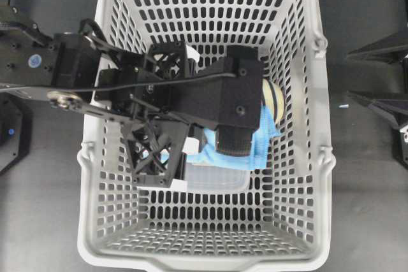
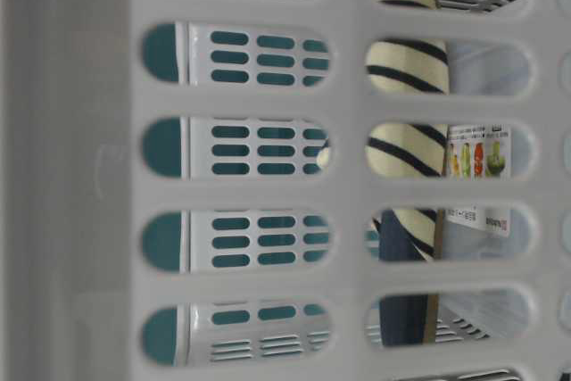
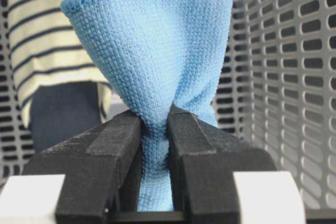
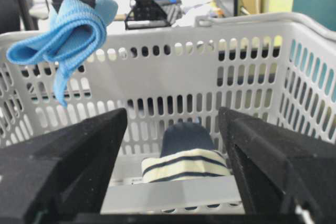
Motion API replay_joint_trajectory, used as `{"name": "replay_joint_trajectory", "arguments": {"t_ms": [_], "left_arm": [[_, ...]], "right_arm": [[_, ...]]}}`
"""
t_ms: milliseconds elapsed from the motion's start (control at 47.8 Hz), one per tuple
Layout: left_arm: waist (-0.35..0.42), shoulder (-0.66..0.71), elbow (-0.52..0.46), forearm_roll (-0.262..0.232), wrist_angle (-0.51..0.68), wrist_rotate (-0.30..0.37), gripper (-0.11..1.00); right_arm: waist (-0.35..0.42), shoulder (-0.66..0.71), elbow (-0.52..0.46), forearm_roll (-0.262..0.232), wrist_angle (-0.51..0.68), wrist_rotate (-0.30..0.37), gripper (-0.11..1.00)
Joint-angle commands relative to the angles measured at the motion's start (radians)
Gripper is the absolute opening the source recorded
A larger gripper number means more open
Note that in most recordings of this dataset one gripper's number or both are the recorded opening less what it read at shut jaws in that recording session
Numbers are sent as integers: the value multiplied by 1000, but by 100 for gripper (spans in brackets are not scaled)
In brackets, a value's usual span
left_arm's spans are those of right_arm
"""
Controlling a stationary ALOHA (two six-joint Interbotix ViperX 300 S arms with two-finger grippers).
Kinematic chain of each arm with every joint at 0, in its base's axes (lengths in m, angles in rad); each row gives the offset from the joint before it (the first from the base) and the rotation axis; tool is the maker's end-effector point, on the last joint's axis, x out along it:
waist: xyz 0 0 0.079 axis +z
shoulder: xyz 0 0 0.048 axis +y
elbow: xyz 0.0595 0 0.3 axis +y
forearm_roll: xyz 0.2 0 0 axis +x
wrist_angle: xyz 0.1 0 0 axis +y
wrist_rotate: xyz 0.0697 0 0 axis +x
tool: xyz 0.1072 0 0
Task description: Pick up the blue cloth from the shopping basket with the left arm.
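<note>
Blue cloth hangs bunched from the clenched left gripper, raised near the rim of the shopping basket, clear of the striped slipper below; right gripper gapes, idle.

My left gripper pinches the blue cloth between both fingers — the fabric bunches at the pinch and fans out wide toward twelve o'clock. At ten o'clock sits the striped slipper, navy inside. The shopping basket wall — grey, slotted — fills three o'clock.
</note>
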Motion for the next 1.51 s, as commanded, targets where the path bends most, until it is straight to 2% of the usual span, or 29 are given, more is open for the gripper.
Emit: {"name": "replay_joint_trajectory", "arguments": {"t_ms": [0,1487], "left_arm": [[-3,-23,-25,3,6,0,11],[2,-21,-25,3,49,0,11]], "right_arm": [[-3,5,-5,2,-5,-2,69],[-5,-29,3,2,-5,0,69]]}}
